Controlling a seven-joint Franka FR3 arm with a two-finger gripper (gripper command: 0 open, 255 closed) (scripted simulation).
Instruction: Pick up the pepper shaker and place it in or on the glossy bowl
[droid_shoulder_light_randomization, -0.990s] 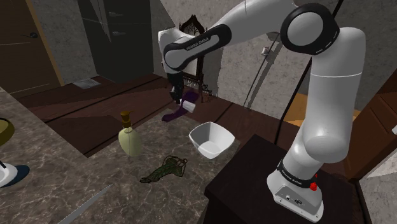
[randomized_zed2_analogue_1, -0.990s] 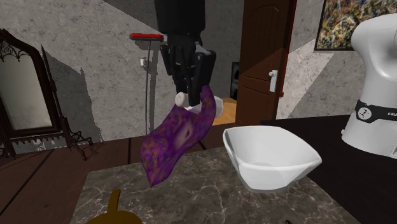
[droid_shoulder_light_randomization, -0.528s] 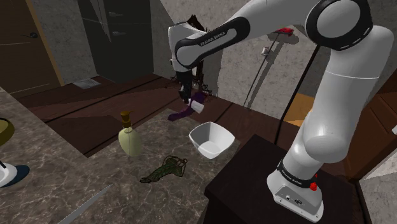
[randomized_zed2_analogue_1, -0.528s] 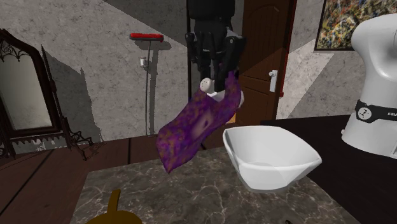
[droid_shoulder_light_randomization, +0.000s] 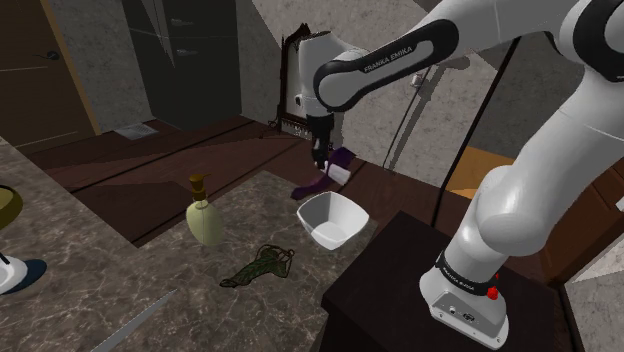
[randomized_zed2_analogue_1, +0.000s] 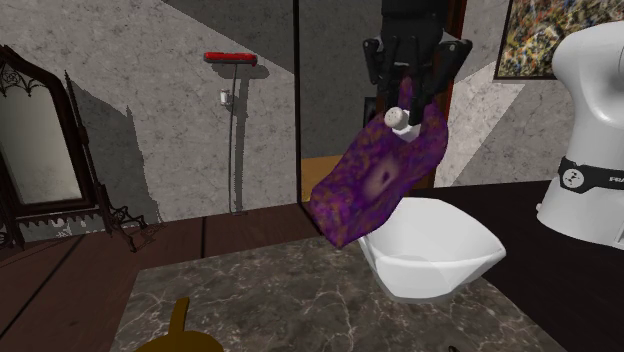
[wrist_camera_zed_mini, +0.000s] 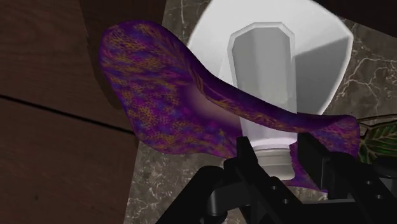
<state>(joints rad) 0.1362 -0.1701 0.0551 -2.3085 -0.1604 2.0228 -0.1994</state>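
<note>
- the black claw (randomized_zed2_analogue_1: 410, 98) (droid_shoulder_light_randomization: 321, 164) (wrist_camera_zed_mini: 278, 153) is closed part way, and its two fingers squeeze the neck of the pepper shaker (wrist_camera_zed_mini: 261, 76) (randomized_zed2_analogue_1: 402, 119) (droid_shoulder_light_randomization: 339, 174).
- the pepper shaker is pale and has flat sides. a purple patterned sheet (wrist_camera_zed_mini: 159, 95) (randomized_zed2_analogue_1: 375, 185) (droid_shoulder_light_randomization: 314, 186) hangs around it.
- the shaker is up in the air, right above the white bowl (droid_shoulder_light_randomization: 330, 230) (randomized_zed2_analogue_1: 440, 272) (wrist_camera_zed_mini: 332, 57).
- the bowl sits at the far corner of the marbled counter (droid_shoulder_light_randomization: 100, 270), beside the dark stand (droid_shoulder_light_randomization: 400, 290).
- a yellow bottle (droid_shoulder_light_randomization: 205, 217) and a green leafy thing (droid_shoulder_light_randomization: 262, 266) lie nearer the counter's middle.
</note>
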